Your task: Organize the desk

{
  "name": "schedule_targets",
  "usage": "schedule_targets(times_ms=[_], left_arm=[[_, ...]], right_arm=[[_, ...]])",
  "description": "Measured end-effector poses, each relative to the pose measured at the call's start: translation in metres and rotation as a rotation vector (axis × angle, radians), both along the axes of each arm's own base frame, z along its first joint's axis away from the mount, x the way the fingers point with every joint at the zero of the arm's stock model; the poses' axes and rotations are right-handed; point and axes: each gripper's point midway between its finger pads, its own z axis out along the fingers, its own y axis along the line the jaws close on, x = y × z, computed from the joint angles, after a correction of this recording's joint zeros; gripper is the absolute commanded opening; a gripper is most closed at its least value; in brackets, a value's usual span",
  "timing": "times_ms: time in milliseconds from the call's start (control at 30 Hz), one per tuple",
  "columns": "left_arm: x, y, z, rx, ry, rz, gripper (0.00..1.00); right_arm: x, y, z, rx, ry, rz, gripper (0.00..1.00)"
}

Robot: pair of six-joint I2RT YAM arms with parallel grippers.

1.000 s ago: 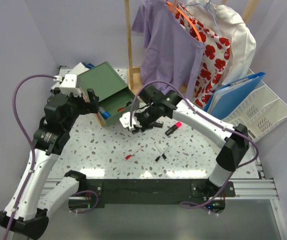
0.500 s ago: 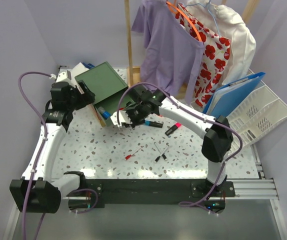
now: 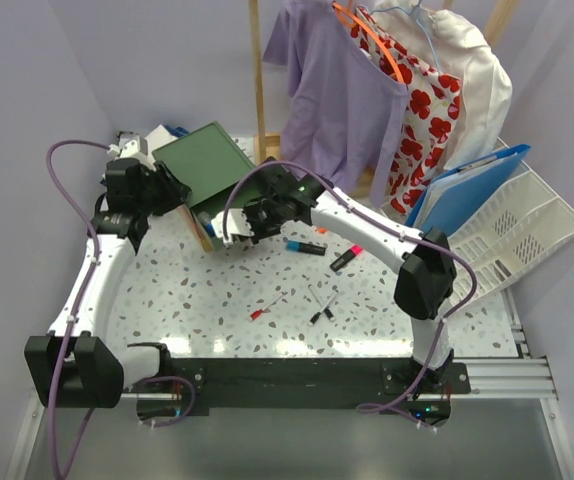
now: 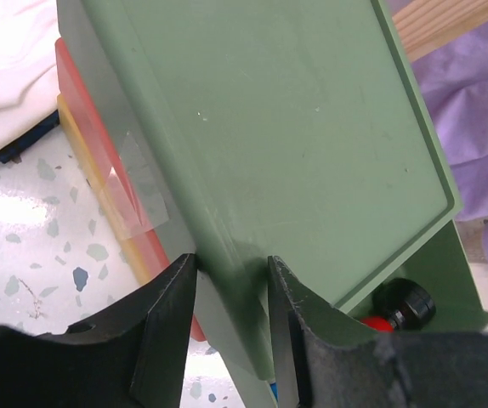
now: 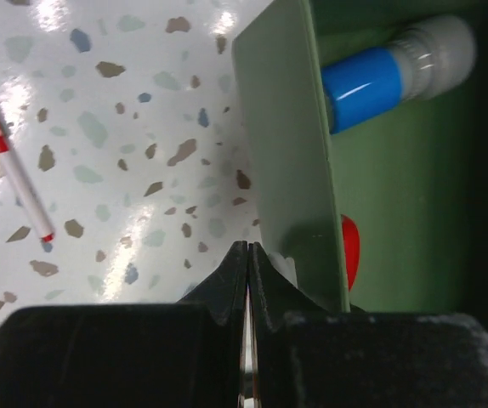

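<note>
Speckled worktop (image 3: 197,290): your left hand (image 4: 231,280) grips the green box (image 3: 207,165); nudge slowly with your closed right hand (image 5: 246,251) beside it.

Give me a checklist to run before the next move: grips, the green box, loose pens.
1. Hold of the left gripper on the green box: ok, its fingers clamp the box's wall edge.
2. State of the right gripper: ok, fingers together beside the box wall, nothing seen between them.
3. Right fingers clear of the wall: cannot tell.
4. Box contents inside: ok, the blue item lies within.
5. The desk tidied: not ok, the red pen and pink highlighter lie loose.
</note>
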Motion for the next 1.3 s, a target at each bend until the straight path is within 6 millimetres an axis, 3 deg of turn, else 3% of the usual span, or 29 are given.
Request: schedule_targets(times_ms=[200, 433, 533, 567, 733, 900, 1000, 1167, 1300], left_arm=[[0.004, -0.003, 0.0, -0.003, -0.011, -0.02, 0.38], [0.006, -0.006, 0.001, -0.01, -0.019, -0.034, 0.38], [0.008, -0.006, 0.001, -0.012, -0.024, -0.038, 0.39], [0.009, -0.007, 0.001, -0.013, -0.025, -0.041, 0.39], [0.01, -0.008, 0.001, -0.017, -0.027, -0.046, 0.42], [0.01, -0.008, 0.001, -0.017, -0.027, -0.047, 0.43], [0.01, -0.008, 0.001, -0.017, -0.026, -0.048, 0.43], [0.01, -0.008, 0.001, -0.017, -0.026, -0.047, 0.43], [0.01, -0.008, 0.001, -0.017, -0.026, -0.047, 0.43]], right_arm=[[0.037, 0.025, 0.006, 0.067, -0.054, -0.133, 0.01], [0.077, 0.042, 0.008, 0.173, -0.085, -0.37, 0.25], [0.085, 0.045, 0.012, 0.223, -0.082, -0.45, 0.39], [0.086, 0.046, 0.01, 0.23, -0.078, -0.469, 0.44], [0.084, 0.043, -0.012, 0.221, -0.056, -0.525, 0.46], [0.069, 0.023, -0.019, 0.217, 0.03, -0.575, 0.51], [0.054, 0.011, 0.0, 0.264, 0.09, -0.61, 0.54], [0.043, 0.007, 0.053, 0.428, 0.173, -0.683, 0.6], [0.044, 0.014, 0.063, 0.51, 0.274, -0.767, 0.63]])
